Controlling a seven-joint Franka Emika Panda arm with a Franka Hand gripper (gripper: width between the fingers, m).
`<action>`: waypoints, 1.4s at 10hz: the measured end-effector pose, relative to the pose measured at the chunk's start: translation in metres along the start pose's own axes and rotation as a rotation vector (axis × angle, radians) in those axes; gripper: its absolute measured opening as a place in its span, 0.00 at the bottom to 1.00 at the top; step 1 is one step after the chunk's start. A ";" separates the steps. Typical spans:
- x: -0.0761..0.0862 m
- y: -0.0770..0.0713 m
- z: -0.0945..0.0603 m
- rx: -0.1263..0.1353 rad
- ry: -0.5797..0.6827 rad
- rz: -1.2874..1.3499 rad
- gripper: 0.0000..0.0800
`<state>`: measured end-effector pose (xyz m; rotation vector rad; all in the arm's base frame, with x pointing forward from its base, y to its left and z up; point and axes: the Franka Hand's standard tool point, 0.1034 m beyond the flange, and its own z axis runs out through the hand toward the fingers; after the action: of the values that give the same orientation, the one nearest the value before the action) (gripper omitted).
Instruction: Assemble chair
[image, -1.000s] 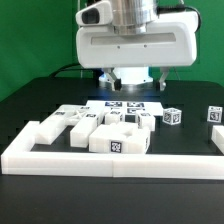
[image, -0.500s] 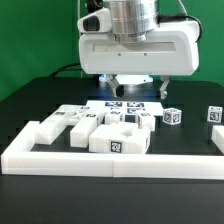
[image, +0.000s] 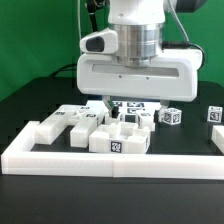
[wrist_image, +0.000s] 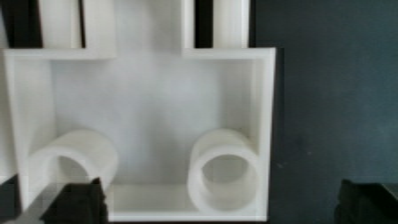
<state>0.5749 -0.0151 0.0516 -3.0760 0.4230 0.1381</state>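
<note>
Nothing held: hand (wrist_image: 217, 200) spread wide, hung just above chair parts (image: 105, 128) clustered mid surface (image: 30, 100). Below, slab (wrist_image: 143, 120) seems off-centre between fingers (wrist_image: 75, 200). If descent made, slab may be struck, neighbours shoved.

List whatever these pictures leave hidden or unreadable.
- Wrist view: one end of the holed slab, cut off by the picture's edge and the jaws.
- Exterior view: the pattern on the tagged cube, too small to read.
</note>
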 end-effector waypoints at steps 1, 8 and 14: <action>-0.002 -0.004 0.006 0.024 -0.008 0.032 0.81; -0.018 -0.011 0.030 0.042 -0.034 0.040 0.81; -0.021 -0.012 0.036 0.039 -0.044 0.021 0.48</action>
<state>0.5554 0.0040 0.0178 -3.0253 0.4503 0.1948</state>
